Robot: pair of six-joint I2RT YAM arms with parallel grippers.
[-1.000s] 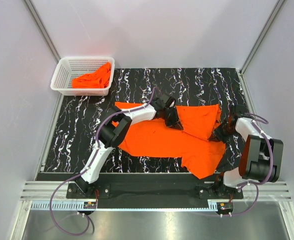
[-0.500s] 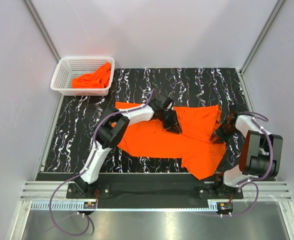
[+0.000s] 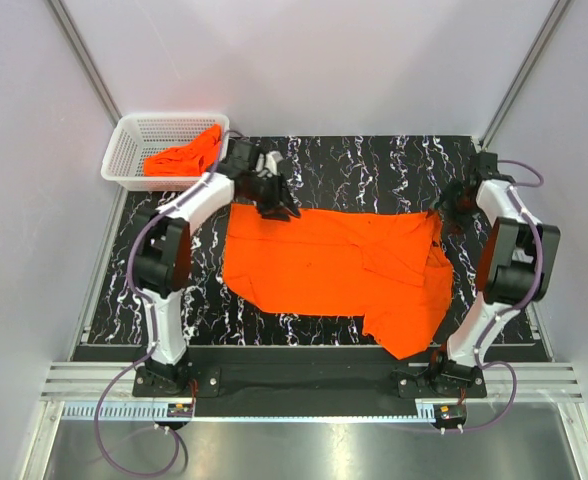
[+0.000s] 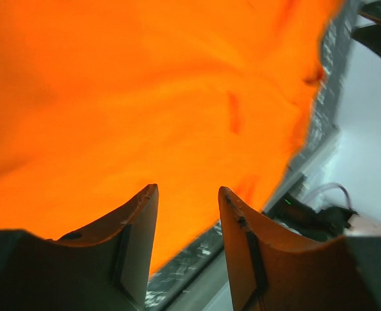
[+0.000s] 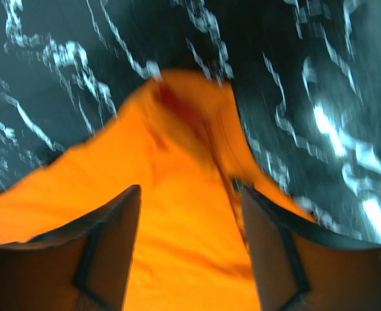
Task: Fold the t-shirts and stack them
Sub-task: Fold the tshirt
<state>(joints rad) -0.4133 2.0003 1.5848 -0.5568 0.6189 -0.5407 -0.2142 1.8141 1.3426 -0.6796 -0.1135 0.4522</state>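
One orange t-shirt (image 3: 324, 260) lies spread across the black marbled table (image 3: 374, 165), with a folded flap at its right side and a lobe hanging toward the near edge. My left gripper (image 3: 277, 200) hovers at the shirt's far left corner. In the left wrist view its jaws (image 4: 187, 191) stand open and empty over the cloth (image 4: 145, 97). My right gripper (image 3: 451, 208) is at the far right corner. It too is open (image 5: 187, 188), straddling that corner of the shirt (image 5: 171, 149) without pinching it. A second t-shirt (image 3: 186, 158) lies crumpled in the basket.
The white mesh basket (image 3: 124, 150) stands at the table's far left corner, just behind my left arm. Grey walls and metal posts close in the table on three sides. A metal rail runs along the near edge by the arm bases.
Both arms swung from the shirt's middle out to its far corners, leaving the shirt lying as it was. Both grippers went from shut on cloth to open.
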